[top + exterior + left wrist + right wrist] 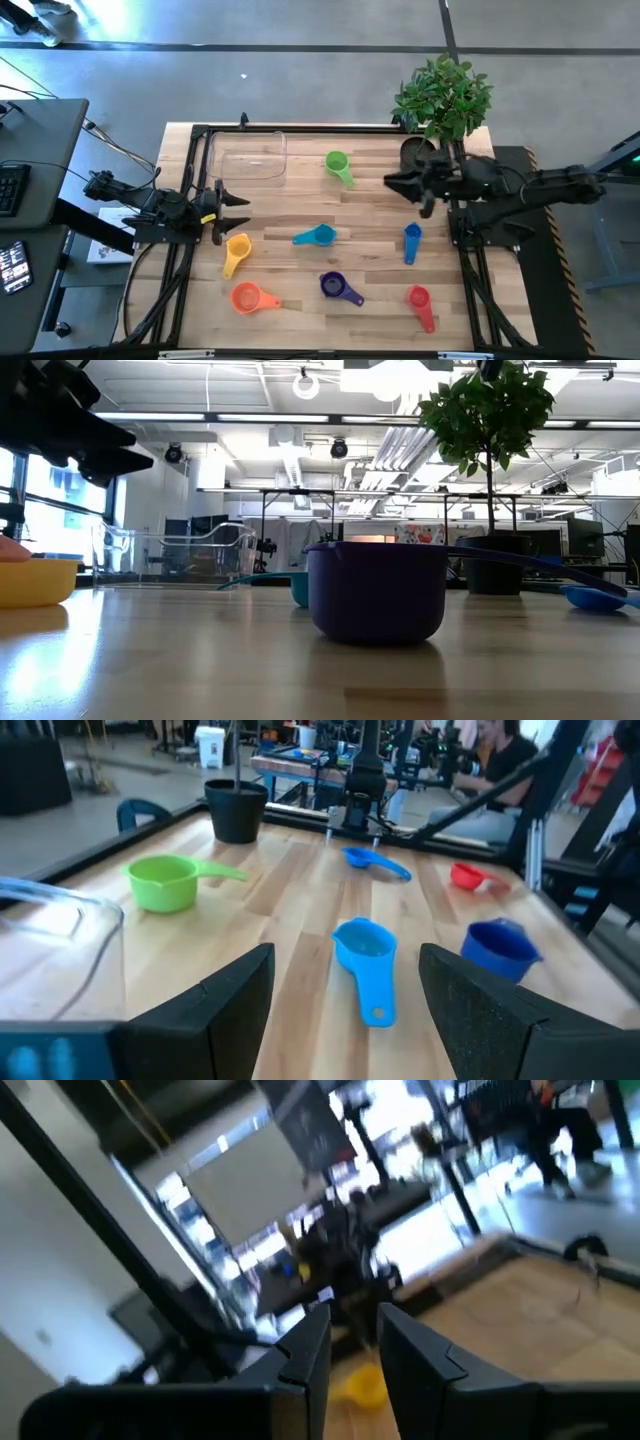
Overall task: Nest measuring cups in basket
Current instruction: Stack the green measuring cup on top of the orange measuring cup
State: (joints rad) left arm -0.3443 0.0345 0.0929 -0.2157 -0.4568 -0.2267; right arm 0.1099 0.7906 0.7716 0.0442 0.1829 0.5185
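Seven measuring cups lie apart on the wooden table, each resting on its base: green (337, 163), light blue (316, 236), yellow (237, 250), orange (247, 297), purple (335, 286), dark blue (412, 238) and red (419, 300). The clear basket (248, 157) stands at the far left with nothing in it. My left gripper (232, 200) hangs open and level at the left edge, pointing across the table toward the light blue cup (365, 948). My right gripper (395, 181) is raised above the far right of the table, its fingers (310, 1342) a narrow gap apart with nothing between them.
A potted plant (445, 95) in a dark round pot (418, 150) stands at the far right corner, just behind my right gripper. A black frame (195, 180) runs along the table's left and far edges. A person (500, 760) sits in the room beyond the table.
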